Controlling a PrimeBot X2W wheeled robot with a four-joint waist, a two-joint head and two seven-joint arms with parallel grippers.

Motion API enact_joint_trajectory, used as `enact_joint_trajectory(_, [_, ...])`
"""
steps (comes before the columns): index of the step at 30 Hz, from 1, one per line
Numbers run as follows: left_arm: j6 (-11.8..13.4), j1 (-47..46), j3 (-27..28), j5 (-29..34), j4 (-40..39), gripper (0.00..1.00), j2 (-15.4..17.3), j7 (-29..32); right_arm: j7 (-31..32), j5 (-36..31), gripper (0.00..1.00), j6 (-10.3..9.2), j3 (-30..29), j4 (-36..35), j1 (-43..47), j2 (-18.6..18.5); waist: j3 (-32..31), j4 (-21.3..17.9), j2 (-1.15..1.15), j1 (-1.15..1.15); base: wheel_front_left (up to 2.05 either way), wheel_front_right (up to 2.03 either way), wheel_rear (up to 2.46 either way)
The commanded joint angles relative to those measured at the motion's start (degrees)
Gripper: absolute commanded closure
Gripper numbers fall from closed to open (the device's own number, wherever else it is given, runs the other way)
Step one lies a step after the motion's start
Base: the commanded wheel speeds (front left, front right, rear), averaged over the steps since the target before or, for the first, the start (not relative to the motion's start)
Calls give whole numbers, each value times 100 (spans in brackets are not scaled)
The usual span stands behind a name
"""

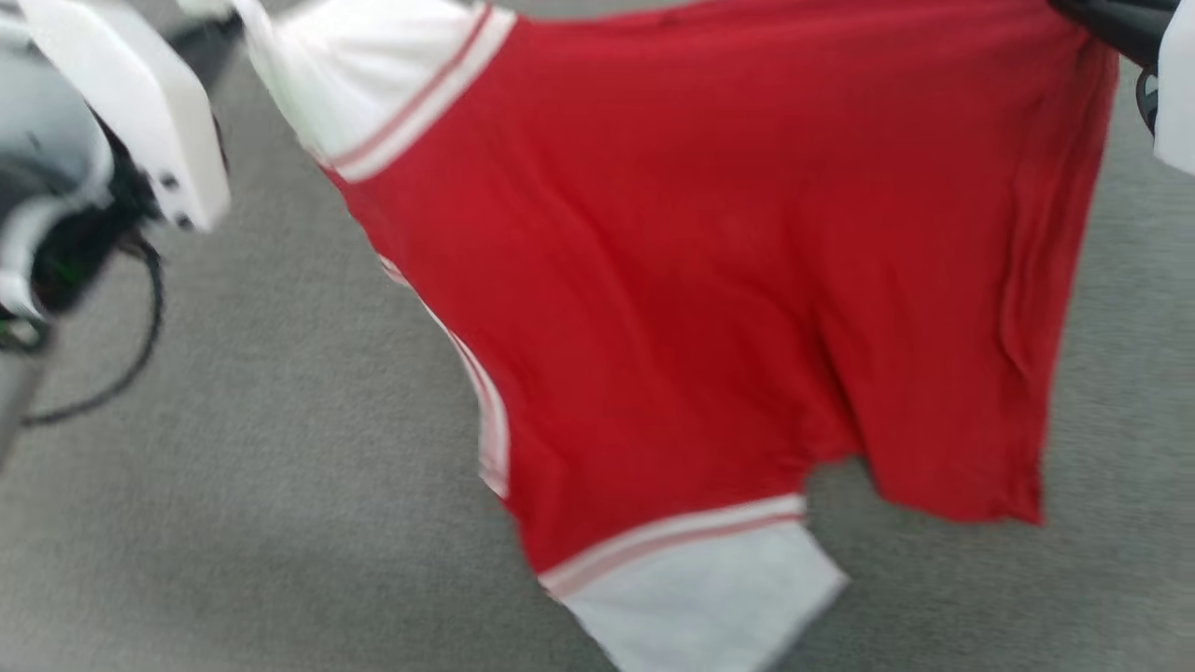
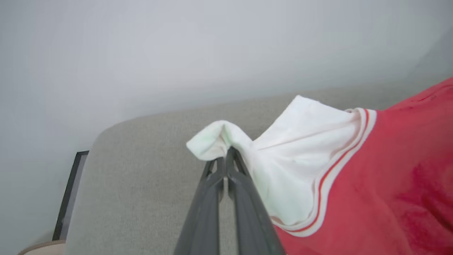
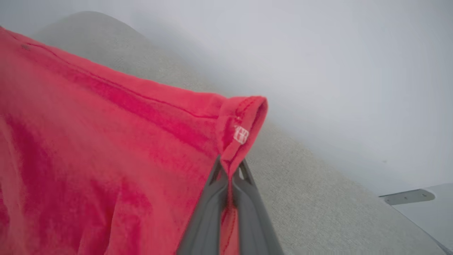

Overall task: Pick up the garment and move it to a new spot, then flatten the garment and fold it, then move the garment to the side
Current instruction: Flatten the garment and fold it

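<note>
The garment (image 1: 709, 271), a red jersey T-shirt with white sleeves and striped trim, hangs stretched in the air above the grey surface, its plain red side towards me; the lettering is hidden. In the left wrist view my left gripper (image 2: 225, 156) is shut on the edge of a white sleeve (image 2: 290, 166). In the right wrist view my right gripper (image 3: 230, 166) is shut on a red hem corner of the garment (image 3: 106, 148) that bears a small white tag. The second white sleeve (image 1: 700, 597) hangs lowest. My pale left forearm (image 1: 103, 140) sits at the upper left.
A grey fabric surface (image 1: 233, 485) spreads below the shirt, ending at a rounded edge (image 2: 106, 131) before a pale wall. A dark frame (image 2: 69, 194) stands beside that edge. A black cable (image 1: 140, 345) loops under my left arm. A white fixture (image 3: 417, 198) lies past the surface.
</note>
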Motion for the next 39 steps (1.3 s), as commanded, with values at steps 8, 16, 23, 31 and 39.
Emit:
enact_joint_trajectory(8, [-320, -1070, -159, 324, 452, 100, 2, 386, 125, -88, 100, -6, -336, -263, -101, -34, -533, -445, 0, -1, 0, 0, 0])
enact_joint_trajectory(16, [-581, -2275, -218, 820, 1657, 100, -621, -444, -524, -867, 100, -6, -772, 489, -661, 470, -280, -557, 0, -1, 0, 0, 0])
enact_joint_trajectory(23, [-625, -3504, -243, 1593, 2759, 100, -1087, -2004, -2103, -2058, 100, -7, -1222, 1801, -1558, 1179, 149, -619, 0, -1, 0, 0, 0])
enact_joint_trajectory(31, [-739, -4421, -249, 2228, 3788, 100, -1520, -4454, -3998, -3518, 100, -7, -1757, 3237, -2198, 1935, 380, -540, 0, -1, 0, 0, 0])
enact_joint_trajectory(39, [-1559, -3371, -605, 1846, 4699, 100, -1542, -4207, -3450, -2990, 100, -7, -984, 3603, -1279, 2021, 248, -396, 0, -1, 0, 0, 0])
